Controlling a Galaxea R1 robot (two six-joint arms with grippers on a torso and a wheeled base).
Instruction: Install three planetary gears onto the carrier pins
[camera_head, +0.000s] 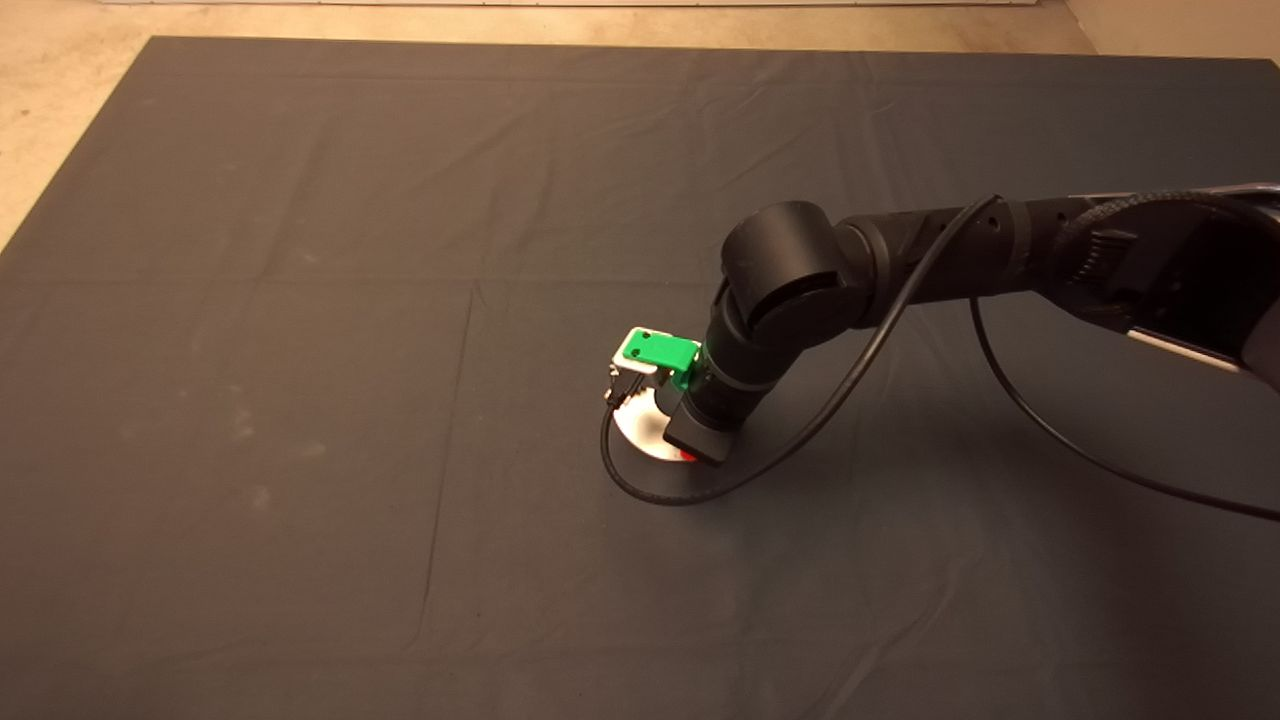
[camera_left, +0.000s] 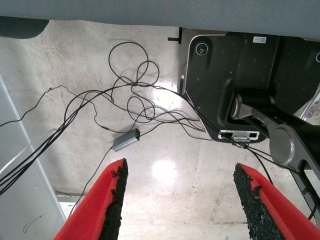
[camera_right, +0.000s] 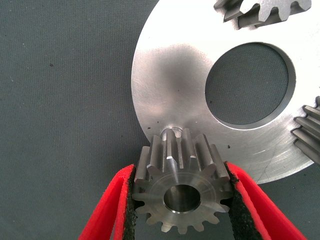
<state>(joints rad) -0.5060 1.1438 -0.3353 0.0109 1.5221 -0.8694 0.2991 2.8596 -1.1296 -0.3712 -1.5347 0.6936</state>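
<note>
Two red fingers (camera_right: 112, 207) of the right gripper (camera_right: 181, 200) squeeze a small silver gear (camera_right: 181, 192) from both sides. The black pads press on its teeth. The gear has a round hole in its middle. It sits right over the last bare peg (camera_right: 172, 131) on the shiny round disc (camera_right: 170, 75), and the top of the peg peeks out just past the gear. I cannot tell if the gear touches the peg.

Two more gears are already on the disc. One gear (camera_right: 260, 12) sits on the far side of the big middle hole. The other gear (camera_right: 309, 135) sits at the side edge of the disc. Only part of each one shows.

From above, the right arm (camera_head: 900, 265) reaches in from the right and bends down over the disc (camera_head: 640, 432) near the middle of the dark mat (camera_head: 300, 400). A black cable (camera_head: 850, 380) loops from the arm down to the green camera mount on the gripper (camera_head: 655, 352).

The left gripper (camera_left: 177, 200) is parked with its fingers partly open. Its camera sees a pale floor (camera_left: 165, 170), a tangle of thin wires (camera_left: 130, 95), a small grey box (camera_left: 126, 140) and the robot's black base (camera_left: 235, 80). No writing can be read anywhere.
</note>
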